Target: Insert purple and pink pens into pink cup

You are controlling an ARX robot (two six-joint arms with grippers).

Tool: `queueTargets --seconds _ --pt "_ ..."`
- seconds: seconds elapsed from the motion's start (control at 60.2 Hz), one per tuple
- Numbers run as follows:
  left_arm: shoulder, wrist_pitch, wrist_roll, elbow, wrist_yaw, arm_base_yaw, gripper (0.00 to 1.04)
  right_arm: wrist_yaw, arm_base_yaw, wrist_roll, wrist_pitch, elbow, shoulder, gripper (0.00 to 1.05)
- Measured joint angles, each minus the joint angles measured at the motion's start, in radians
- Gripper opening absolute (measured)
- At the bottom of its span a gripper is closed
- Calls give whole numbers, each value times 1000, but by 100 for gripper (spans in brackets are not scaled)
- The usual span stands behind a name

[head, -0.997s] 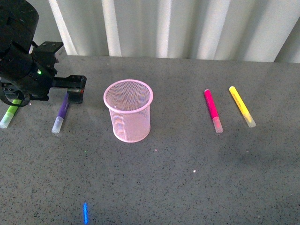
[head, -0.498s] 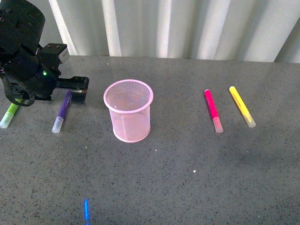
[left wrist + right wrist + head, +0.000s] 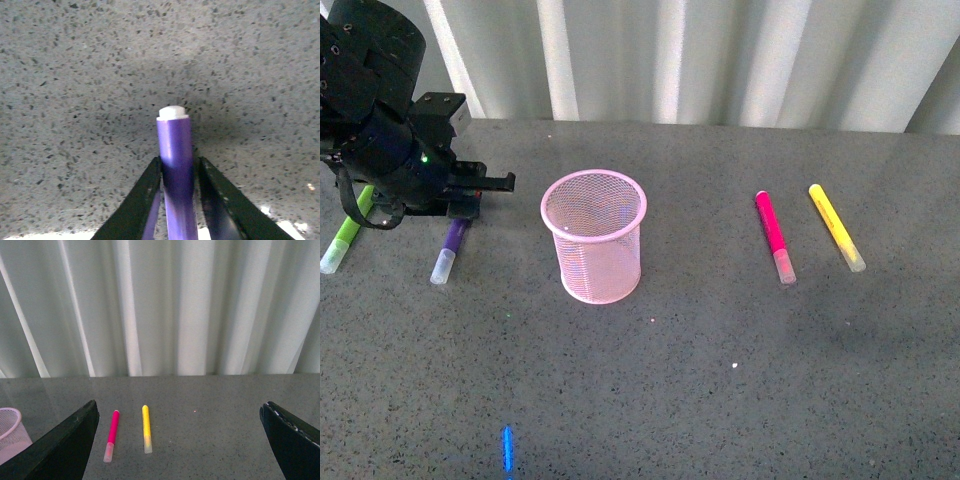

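Note:
The pink mesh cup (image 3: 594, 236) stands upright on the grey table, left of centre; its edge shows in the right wrist view (image 3: 11, 432). My left gripper (image 3: 463, 213) is closing on the purple pen (image 3: 448, 250), whose clear cap end still rests on the table left of the cup. In the left wrist view the pen (image 3: 175, 165) runs between the two black fingers (image 3: 142, 192). The pink pen (image 3: 775, 236) lies flat right of the cup, also in the right wrist view (image 3: 111, 434). My right gripper (image 3: 180, 440) is open, empty, above the table and short of the pink pen.
A lime green marker (image 3: 344, 240) lies left of the purple pen. A yellow marker (image 3: 836, 226) lies right of the pink pen; the right wrist view shows it too (image 3: 146, 435). A white pleated curtain (image 3: 720, 60) backs the table.
The left arm has shifted only slightly over the purple pen's upper end, and its fingers are closing on it. The pens on the right and the cup have not moved.

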Motion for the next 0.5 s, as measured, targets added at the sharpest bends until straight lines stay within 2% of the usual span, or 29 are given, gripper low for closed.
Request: queueTargets --seconds 0.066,0.116,0.332,0.498 --pt "-8 41 -23 -22 31 -2 17 0 0 0 0 0 0 98" --pt "-19 64 -31 -37 48 -5 13 0 0 0 0 0 0 98" --pt "-121 235 -66 -97 41 -5 13 0 0 0 0 0 0 98" --pt "-282 447 -74 -167 29 11 13 0 0 0 0 0 0 98"
